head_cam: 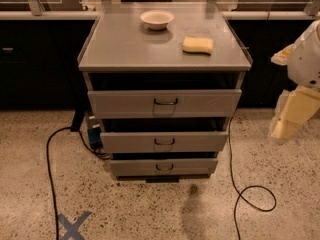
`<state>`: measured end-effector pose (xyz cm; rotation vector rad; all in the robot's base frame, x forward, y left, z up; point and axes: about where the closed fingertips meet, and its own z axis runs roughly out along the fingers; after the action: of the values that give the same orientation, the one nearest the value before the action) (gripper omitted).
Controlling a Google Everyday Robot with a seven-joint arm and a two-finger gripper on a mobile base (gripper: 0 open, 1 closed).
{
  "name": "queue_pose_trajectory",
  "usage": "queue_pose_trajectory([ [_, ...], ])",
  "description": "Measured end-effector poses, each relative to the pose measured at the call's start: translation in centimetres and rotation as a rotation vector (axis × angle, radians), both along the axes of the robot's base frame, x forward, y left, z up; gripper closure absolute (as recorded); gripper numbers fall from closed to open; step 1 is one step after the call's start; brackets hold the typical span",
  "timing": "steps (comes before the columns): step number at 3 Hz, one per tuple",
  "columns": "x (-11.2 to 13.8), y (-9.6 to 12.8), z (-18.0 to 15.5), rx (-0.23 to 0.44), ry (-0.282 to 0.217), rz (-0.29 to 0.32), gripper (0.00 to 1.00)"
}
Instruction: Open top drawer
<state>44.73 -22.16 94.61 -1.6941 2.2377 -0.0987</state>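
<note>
The top drawer (165, 103) is the widest of three grey drawers in a metal cabinet, with a small dark wire handle (165, 102) at its centre. A dark gap shows above its front. Two narrower drawers (164, 142) sit below it. My gripper (292, 115) is the cream end of the white arm at the right edge. It hangs higher than the cabinet top, well to the right of the cabinet, touching nothing.
A white bowl (157, 19) and a yellow sponge (198, 45) lie on the cabinet top (125, 49). Black cables (250, 194) trail on the speckled floor on both sides. A blue X (73, 225) is taped at front left. Dark counters stand behind.
</note>
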Motion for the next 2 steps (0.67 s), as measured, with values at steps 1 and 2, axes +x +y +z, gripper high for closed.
queue_pose_trajectory([
  [1,1.0,-0.4,-3.9,0.018,0.011,-0.021,0.0],
  [2,4.7,-0.1,-11.5,0.118,0.014,-0.051,0.0],
])
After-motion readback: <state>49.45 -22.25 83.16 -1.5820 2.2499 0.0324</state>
